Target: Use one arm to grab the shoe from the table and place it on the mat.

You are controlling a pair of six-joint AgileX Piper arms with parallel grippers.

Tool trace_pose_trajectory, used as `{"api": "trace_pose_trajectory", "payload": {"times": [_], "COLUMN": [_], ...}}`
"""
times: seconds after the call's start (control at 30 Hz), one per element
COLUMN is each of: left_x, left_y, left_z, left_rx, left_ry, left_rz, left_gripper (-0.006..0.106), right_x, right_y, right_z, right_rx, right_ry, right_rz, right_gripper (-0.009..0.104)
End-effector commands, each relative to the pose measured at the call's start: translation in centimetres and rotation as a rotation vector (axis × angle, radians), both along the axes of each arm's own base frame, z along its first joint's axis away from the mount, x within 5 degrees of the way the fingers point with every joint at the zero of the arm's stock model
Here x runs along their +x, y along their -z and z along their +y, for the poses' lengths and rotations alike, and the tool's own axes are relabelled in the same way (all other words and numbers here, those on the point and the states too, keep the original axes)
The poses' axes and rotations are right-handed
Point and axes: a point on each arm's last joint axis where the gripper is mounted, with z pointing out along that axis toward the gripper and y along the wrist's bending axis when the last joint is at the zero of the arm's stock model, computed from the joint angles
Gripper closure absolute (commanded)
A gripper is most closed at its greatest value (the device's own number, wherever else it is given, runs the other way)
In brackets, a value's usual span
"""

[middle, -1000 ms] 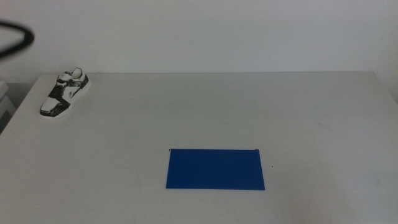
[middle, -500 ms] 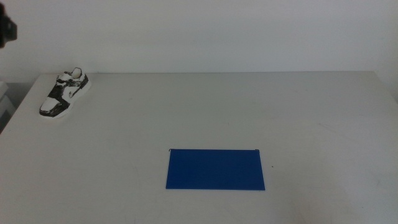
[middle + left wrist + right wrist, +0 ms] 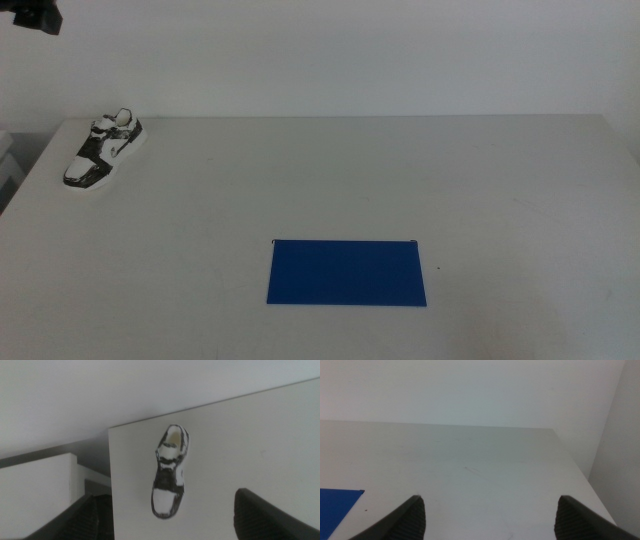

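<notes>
1. Moved: left arm (image 3: pixel 32 16) now at top-left corner, further in than before; shoe, mat unchanged.
2. Mat (image 3: pixel 346 271) flat on near-centre white table (image 3: pixel 400 180).
3. Shoe (image 3: pixel 104 148) at far-left table corner, untouched.
4. Left gripper (image 3: pixel 165 522) spread wide above the shoe; right gripper (image 3: pixel 490 520) spread wide too, waiting.
5. Plain white wall (image 3: pixel 350 50) behind.

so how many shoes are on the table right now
1. The shoe sits near the table's far left corner, apart from the blue mat at the near middle. The left gripper hovers above the shoe, jaws open. No other shoe shows in any view.
</notes>
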Motion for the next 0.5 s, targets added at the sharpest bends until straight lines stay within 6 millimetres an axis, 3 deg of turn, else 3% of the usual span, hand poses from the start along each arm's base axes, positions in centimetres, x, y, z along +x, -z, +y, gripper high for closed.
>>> {"api": "trace_pose_trajectory", "payload": {"times": [0.0, 0.27, 0.47], "left_x": [0.3, 4.8, 7.7], "left_y": [-2.5, 2.1, 5.9], "left_z": [0.6, 3.2, 4.5], "left_rx": [-0.005, -0.119, -0.108], "left_ry": [0.004, 0.073, 0.087], "left_rz": [-0.112, 0.018, 0.074], "left_gripper": [0.007, 0.007, 0.007], "right_x": [-0.2, -0.2, -0.2], "right_y": [-1.2, -1.2, -1.2], "right_z": [-0.1, -0.1, -0.1], "right_rx": [-0.025, -0.025, -0.025], "right_ry": [0.007, 0.007, 0.007], "right_rz": [-0.108, -0.108, -0.108], "right_gripper": [0.029, 0.029, 0.029]}}
